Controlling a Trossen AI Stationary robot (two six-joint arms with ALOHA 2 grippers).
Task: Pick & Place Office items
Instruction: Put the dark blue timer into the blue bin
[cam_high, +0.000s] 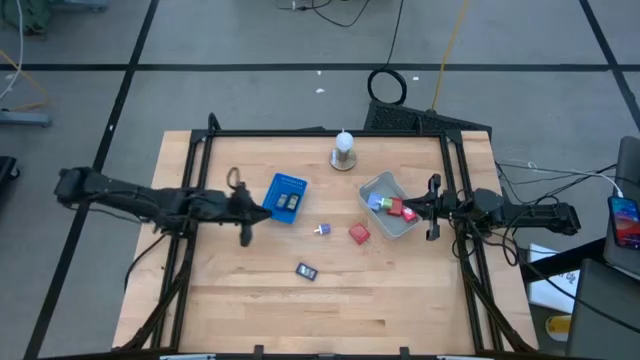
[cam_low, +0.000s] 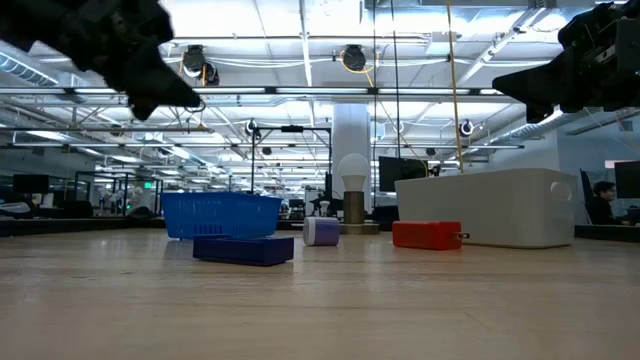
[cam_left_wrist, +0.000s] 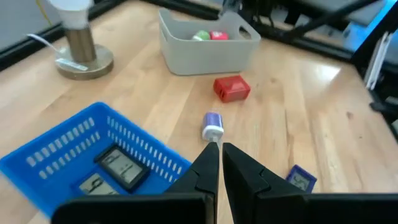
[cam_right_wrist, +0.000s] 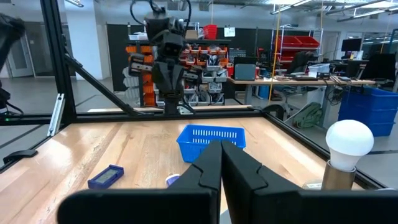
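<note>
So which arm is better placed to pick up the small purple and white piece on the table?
Probably the left. Its gripper hangs beside the blue basket, with the purple and white piece just ahead of its fingers. The right gripper is at the grey tray, farther away.

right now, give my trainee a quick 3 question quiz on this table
1. True or false: the blue basket holds two dark items.
2. Which loose piece lies nearest the grey tray? A) red block B) purple-white bit C) dark piece
3. Fill in: the left tool is ____ and holds nothing.

Key: 1 true; 2 A; 3 shut.
</note>
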